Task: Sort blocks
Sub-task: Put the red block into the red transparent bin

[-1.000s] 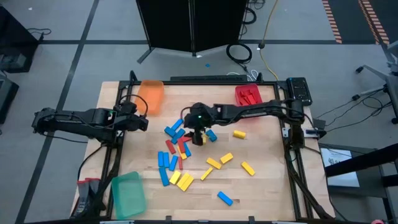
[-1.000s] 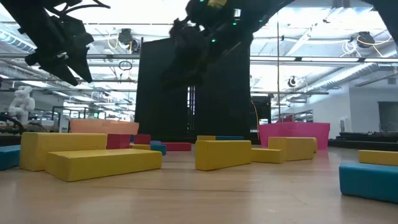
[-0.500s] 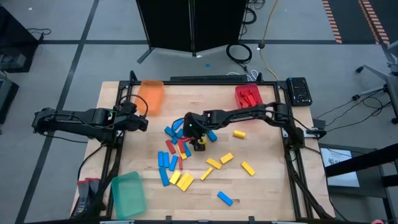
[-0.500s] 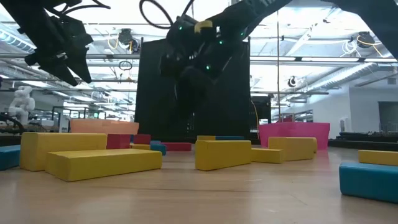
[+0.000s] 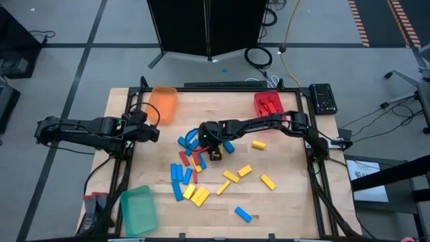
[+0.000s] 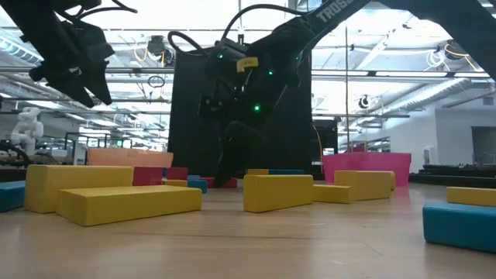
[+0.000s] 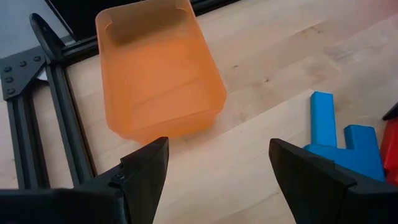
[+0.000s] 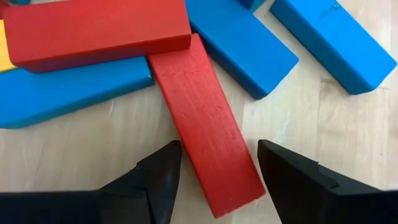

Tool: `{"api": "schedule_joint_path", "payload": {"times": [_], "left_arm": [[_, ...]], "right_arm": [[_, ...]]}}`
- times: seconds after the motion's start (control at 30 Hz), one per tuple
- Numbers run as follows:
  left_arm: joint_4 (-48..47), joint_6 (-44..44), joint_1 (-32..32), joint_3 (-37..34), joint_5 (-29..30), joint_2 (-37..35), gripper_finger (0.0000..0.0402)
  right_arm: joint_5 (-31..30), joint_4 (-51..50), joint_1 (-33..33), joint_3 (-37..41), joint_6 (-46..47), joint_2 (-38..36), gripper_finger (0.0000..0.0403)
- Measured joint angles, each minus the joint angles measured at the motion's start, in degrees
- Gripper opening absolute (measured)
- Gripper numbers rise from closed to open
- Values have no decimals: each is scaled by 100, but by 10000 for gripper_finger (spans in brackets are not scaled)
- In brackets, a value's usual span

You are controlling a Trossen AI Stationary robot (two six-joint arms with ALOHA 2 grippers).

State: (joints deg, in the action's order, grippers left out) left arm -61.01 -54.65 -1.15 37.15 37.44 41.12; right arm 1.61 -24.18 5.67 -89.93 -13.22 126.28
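One red block (image 8: 205, 149) lies between the right pincer's (image 8: 214, 180) open, unclosed fingers.

So the high view looks down at a slant from above and takes in the whole wooden table (image 5: 282, 195) plus the floor around it. The low view sits right at tabletop height, facing level across the wood into the room behind, with the nearest yellow blocks (image 6: 128, 203) looming big. The left wrist view faces forward over the orange tray (image 7: 158, 74), which the high view shares at its far-left corner. The right wrist view is super close, pointing down on a red block (image 8: 208, 146) among blue ones.
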Motion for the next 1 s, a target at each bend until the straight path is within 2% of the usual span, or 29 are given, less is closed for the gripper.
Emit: {"api": "schedule_joint_path", "payload": {"times": [0.27,0.43,0.67,1.0], "left_arm": [[0,0,0,0,39,-2,285],[0,0,0,0,43,-2,285],[0,-2,0,0,65,-2,285],[-1,-7,-2,0,63,-1,285]], "right_arm": [[133,-179,-2,-13,-69,20,168],[124,-384,-2,-20,161,17,108],[82,-596,-4,-64,714,-24,108],[-23,-1841,59,-1358,588,-146,108]]}}
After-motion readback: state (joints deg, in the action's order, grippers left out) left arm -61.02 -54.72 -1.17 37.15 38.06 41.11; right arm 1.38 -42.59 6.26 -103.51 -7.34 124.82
